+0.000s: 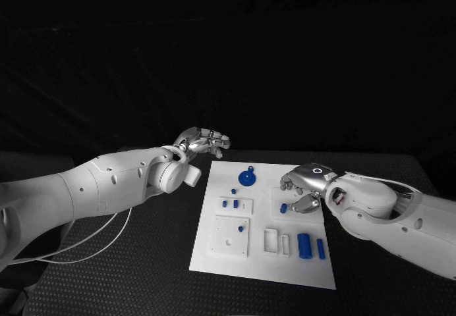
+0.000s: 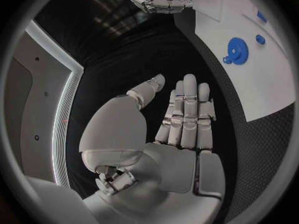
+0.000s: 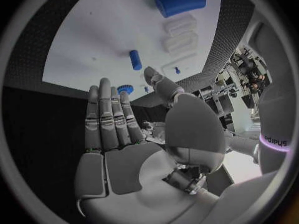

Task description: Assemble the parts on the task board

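Task board (image 1: 221, 260) is lying mid-table, long axis running away from the robot. On it: one blue gear (image 1: 247, 178) at the far end, one large blue cylinder (image 1: 304, 245) near the close right corner, lengthwise along the board. Several small blue pegs are sitting between; exact count unclear. Left hand (image 1: 203, 142) is hovering off the board's far-left corner, fingers straight, holding nothing. Right hand (image 1: 306, 186) is hanging over the board's right half, fingers extended, holding nothing.

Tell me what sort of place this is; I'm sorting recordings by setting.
Probably a robotics lab bench: a white task board with blue parts on a black table, dark backdrop behind.
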